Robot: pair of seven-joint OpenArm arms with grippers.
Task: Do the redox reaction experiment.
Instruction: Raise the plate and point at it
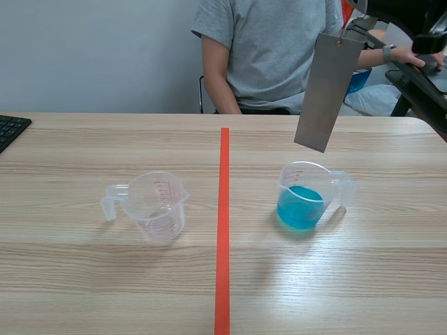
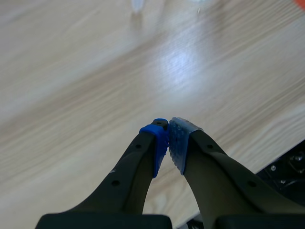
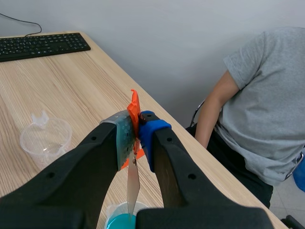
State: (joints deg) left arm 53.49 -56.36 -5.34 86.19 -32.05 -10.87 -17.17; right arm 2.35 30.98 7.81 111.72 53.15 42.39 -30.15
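Our right gripper [image 3: 137,138] pinches the grey metal strip [image 1: 327,91], which hangs just above the beaker of blue liquid [image 1: 306,197]. Our left gripper [image 2: 167,143] is closed on nothing; the empty beaker [image 1: 157,204] stands well apart from it.

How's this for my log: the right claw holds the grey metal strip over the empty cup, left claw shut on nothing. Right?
No: the grey metal strip hangs over the cup of blue liquid, not the empty cup, as the right wrist view shows. The right claw holds it; the left claw is shut on nothing.
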